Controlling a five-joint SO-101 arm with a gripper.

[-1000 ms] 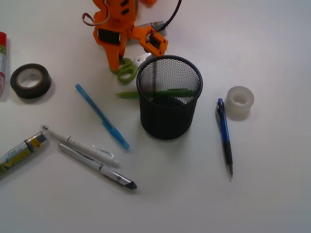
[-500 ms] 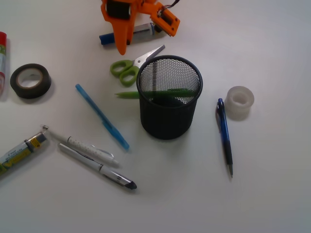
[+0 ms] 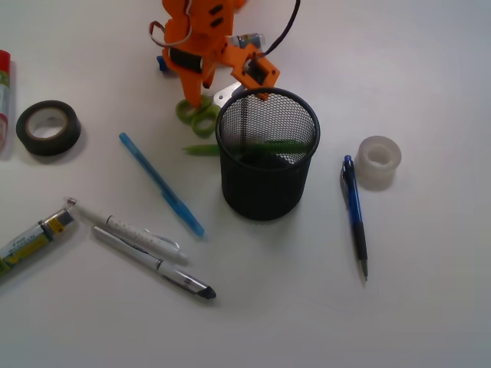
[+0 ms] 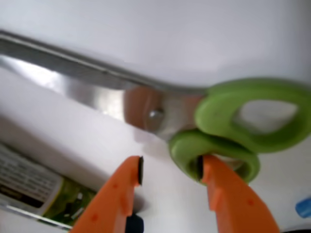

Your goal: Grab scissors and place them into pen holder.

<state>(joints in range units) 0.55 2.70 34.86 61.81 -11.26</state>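
The scissors (image 3: 201, 112) lie flat on the white table (image 3: 430, 307), just beside the upper-left wall of the black mesh pen holder (image 3: 267, 153), not yet inside it; their 2 lime-green loops point toward the lower left and the silver blades run up and to the right, so the long axis goes diagonally past the rim of the holder. The orange gripper (image 3: 207, 96) stands directly above the handles in the front view.

In the wrist view the gripper (image 4: 169, 170) is spread apart, with a clear gap between the 2 orange fingers (image 4: 226, 194); it grasps nothing. The right finger touches, or nearly touches, the lower green loop of the scissors (image 4: 214, 121), while the left finger stands on the bare table below the pivot screw; whether that tip passes through the loop I cannot tell.

So the handles lie just ahead of the jaws and slightly to 1 side; I judge that the jaws must go a little further forward over the handle before closing, otherwise only 1 loop is caught and the scissors may swing. A thin green pen (image 3: 201, 149) lies just below the handles, near enough to be pushed.
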